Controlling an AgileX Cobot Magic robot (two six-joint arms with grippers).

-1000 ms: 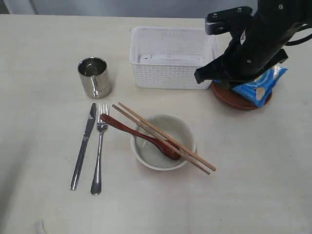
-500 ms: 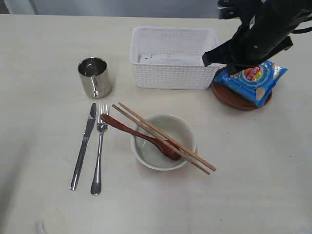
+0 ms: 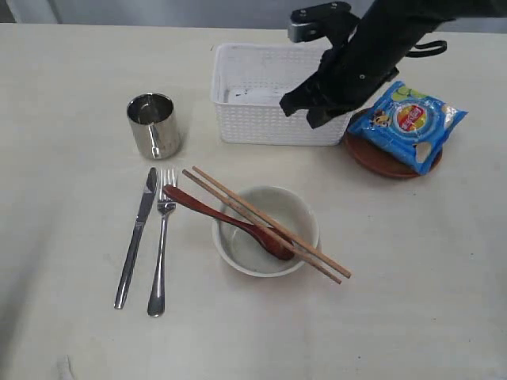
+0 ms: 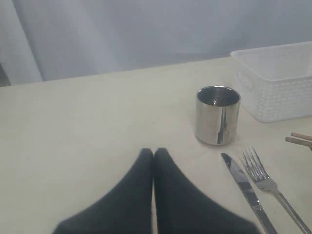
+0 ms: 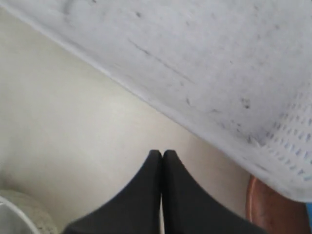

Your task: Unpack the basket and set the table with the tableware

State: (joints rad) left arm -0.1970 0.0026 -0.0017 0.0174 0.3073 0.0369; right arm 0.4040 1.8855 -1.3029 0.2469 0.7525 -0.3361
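The right gripper point(image 5: 162, 155) is clenched, its two dark fingers pressed flat together with nothing between them. In the exterior view it hangs over the front right part of the white basket point(image 3: 261, 119), which stands in the upper middle of the frame. The left gripper point(image 4: 153, 152) is likewise closed tight on nothing, well above the table point(image 3: 412, 317) and short of the steel cup point(image 3: 154, 125). That cup stands upright at the upper left, apart from the basket. Below it the knife point(image 3: 136, 237) and fork point(image 3: 161, 245) lie side by side, nearly parallel, the knife on the left. In the lower middle sits the off-white bowl point(image 3: 235, 247). The reddish-brown spoon point(image 3: 226, 220) rests in it with its handle out over the rim toward the fork, and two wooden chopsticks point(image 3: 317, 261) lie slanted across the rim. At the upper right, just beside the basket, a brown plate point(image 3: 372, 160) carries a blue chips bag point(image 3: 413, 123).
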